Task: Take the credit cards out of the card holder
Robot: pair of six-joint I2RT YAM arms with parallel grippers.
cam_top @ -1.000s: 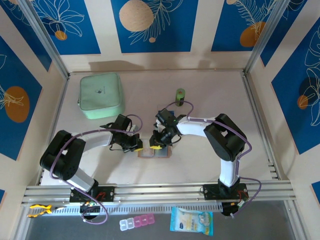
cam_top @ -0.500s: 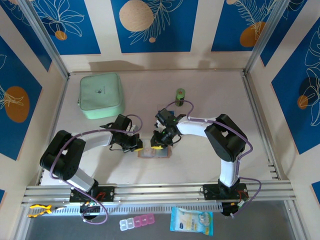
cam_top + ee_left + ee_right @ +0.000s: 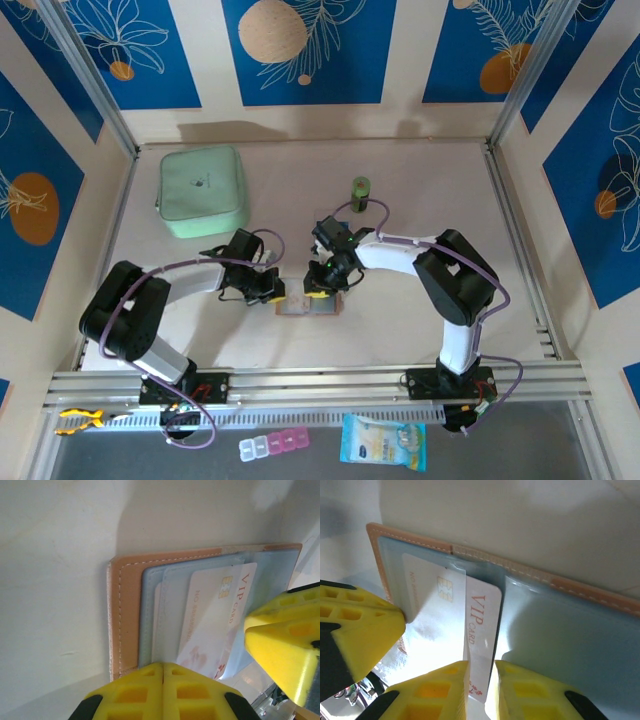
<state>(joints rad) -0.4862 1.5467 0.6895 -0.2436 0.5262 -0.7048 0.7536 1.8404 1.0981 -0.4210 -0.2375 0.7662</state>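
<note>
The card holder (image 3: 308, 306) lies spread open on the table, tan outside (image 3: 125, 610) with grey-blue pockets (image 3: 560, 645). A white credit card (image 3: 210, 615) printed "VIP CARD" in red sticks partly out of a pocket. My right gripper (image 3: 481, 666) is part open around that card's (image 3: 482, 615) lower edge, which stands between the yellow fingers. My left gripper (image 3: 163, 666) is shut, with its tips resting on the holder's left half. In the top view the left gripper (image 3: 270, 291) and right gripper (image 3: 318, 290) meet over the holder.
A mint-green zip case (image 3: 203, 190) lies at the back left and a small green cylinder (image 3: 360, 189) behind the right arm. A blue snack packet (image 3: 383, 441) and a pink pill box (image 3: 273, 443) lie below the front rail.
The right arm's elbow has eased slightly to the right. Both grippers have stayed at the holder.
</note>
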